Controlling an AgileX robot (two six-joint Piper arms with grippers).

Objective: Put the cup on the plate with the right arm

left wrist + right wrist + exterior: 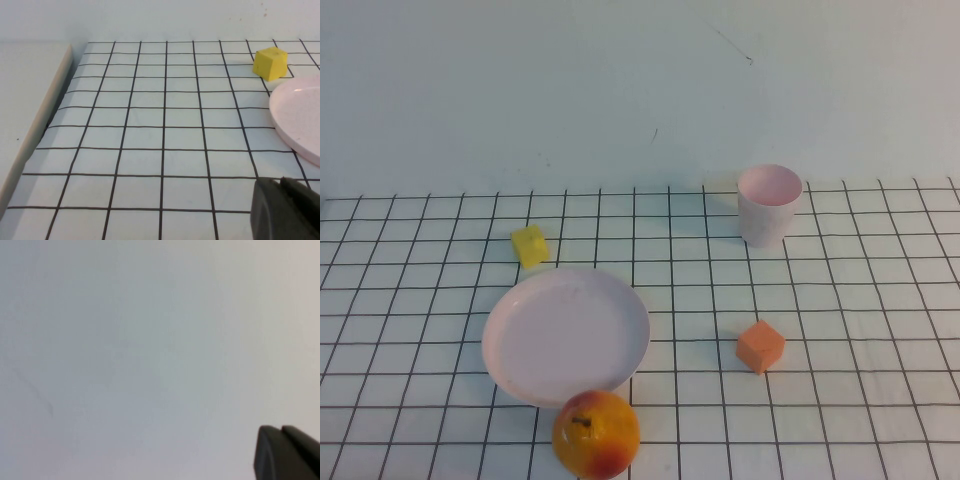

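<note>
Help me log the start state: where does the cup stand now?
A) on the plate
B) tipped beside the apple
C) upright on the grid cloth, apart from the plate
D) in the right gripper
C: the cup stands upright on the cloth, far from the plate; neither gripper shows in the high view.

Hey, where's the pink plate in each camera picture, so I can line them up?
High view: the plate sits left of centre, between the yellow block behind it and the apple in front.
Left wrist view: only the plate's rim shows at the right edge, above the left pincer.
Right wrist view: not in it; only blank wall and the right pincer.
Shared landmark: the yellow block.
</note>
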